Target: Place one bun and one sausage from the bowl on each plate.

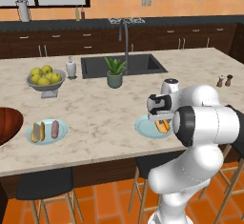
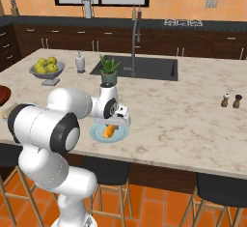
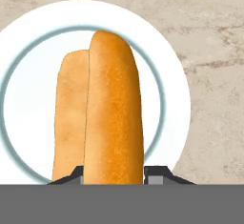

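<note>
Low in the middle of the hand view, the tool (image 3: pixel 114 173) is closed on a golden bun (image 3: pixel 113 108), its dark tips pressed to either side of the bun's near end. The bun hangs over a white plate (image 3: pixel 174 99) with a grey-blue ring, set on the marble worktop (image 3: pixel 214 37). At centre right of the left base view that plate (image 1: pixel 143 125) lies under the hand. At lower left, a second plate (image 1: pixel 46 131) carries a bun (image 1: pixel 37 131) and a sausage (image 1: pixel 55 129) side by side. The wooden bowl (image 1: pixel 8 123) sits at the far left edge, just beside that plate. A grey fruit bowl (image 1: pixel 45 79) stands above it in the frame.
</note>
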